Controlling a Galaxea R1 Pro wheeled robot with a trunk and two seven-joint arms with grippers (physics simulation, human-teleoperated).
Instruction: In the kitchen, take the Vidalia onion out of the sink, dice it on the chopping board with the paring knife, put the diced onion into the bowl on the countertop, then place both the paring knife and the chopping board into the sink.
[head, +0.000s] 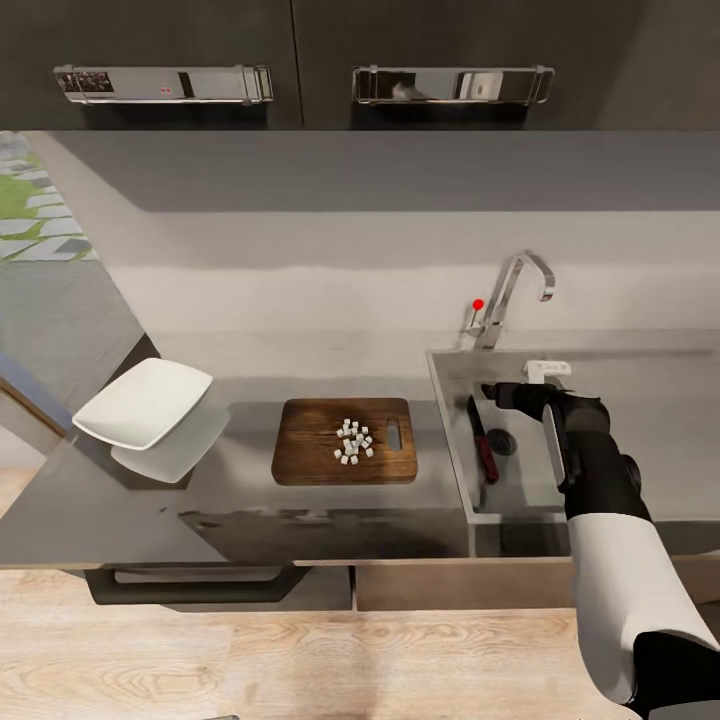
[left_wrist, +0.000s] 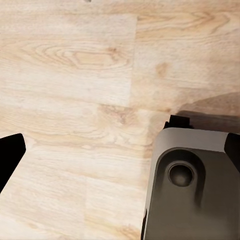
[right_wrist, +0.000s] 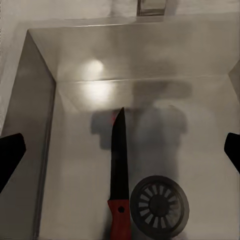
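Currently the paring knife (right_wrist: 119, 180) lies flat in the sink (head: 450, 440), just beside the drain (right_wrist: 159, 202). Right gripper (head: 500, 392) hovers above it, fingers spread wide, empty. Diced onion (head: 352, 441) sits on the chopping board (head: 300, 455); the bowl (head: 140, 405) is left of it. Left gripper state: open, empty.

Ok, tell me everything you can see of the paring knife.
The paring knife is slim, with a red handle and a dark pointed blade. It lies flat on the floor of the steel sink, beside the round drain and near the basin's left wall. The right gripper hovers above, open, not touching it.
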